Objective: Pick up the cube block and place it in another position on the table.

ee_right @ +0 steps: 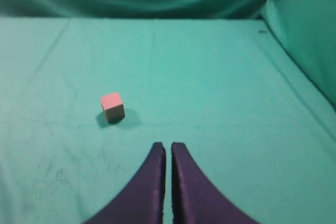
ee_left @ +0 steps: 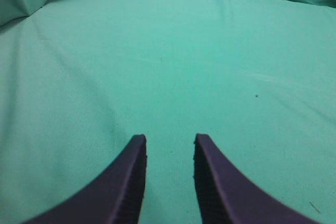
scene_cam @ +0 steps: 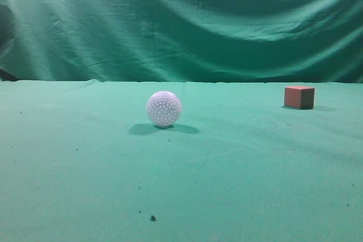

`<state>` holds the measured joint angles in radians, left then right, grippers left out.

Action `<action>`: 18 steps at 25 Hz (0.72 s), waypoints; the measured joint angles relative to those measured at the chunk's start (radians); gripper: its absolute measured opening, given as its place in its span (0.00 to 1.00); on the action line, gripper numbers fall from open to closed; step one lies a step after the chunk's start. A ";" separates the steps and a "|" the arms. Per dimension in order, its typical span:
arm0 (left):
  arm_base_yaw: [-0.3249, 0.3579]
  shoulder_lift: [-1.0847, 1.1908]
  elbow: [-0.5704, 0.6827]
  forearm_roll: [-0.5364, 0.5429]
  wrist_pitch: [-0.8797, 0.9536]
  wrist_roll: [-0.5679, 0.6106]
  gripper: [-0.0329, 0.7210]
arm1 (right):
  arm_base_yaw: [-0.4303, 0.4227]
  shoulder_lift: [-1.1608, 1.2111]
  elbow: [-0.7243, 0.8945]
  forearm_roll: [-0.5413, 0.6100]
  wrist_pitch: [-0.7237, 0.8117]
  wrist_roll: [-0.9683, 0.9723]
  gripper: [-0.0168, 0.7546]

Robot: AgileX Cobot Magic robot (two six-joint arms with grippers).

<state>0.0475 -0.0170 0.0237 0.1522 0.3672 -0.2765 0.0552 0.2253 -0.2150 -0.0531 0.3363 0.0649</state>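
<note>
The cube block (scene_cam: 299, 97) is a small reddish-brown cube with a pinkish top, resting on the green table (scene_cam: 238, 185) at the far right. In the right wrist view the cube block (ee_right: 112, 106) lies ahead and to the left of my right gripper (ee_right: 168, 147), which is shut and empty, well apart from it. My left gripper (ee_left: 169, 140) is open and empty over bare green cloth (ee_left: 173, 66). Neither gripper shows in the exterior view.
A pinkish-lilac ball with white dots sits on the table left of centre. A draped green curtain (scene_cam: 181, 21) closes off the back. Cloth folds rise at the right edge of the right wrist view (ee_right: 310, 30). Dark specks (scene_cam: 152, 217) dot the front.
</note>
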 joint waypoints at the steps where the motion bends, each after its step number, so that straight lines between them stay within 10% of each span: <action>1: 0.000 0.000 0.000 0.000 0.000 0.000 0.39 | -0.004 -0.035 0.046 0.002 -0.029 0.000 0.02; 18: 0.000 0.000 0.000 0.000 0.000 0.000 0.39 | -0.017 -0.235 0.241 0.030 0.069 0.012 0.02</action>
<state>0.0475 -0.0170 0.0237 0.1522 0.3672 -0.2765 0.0377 -0.0098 0.0257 -0.0227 0.4058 0.0769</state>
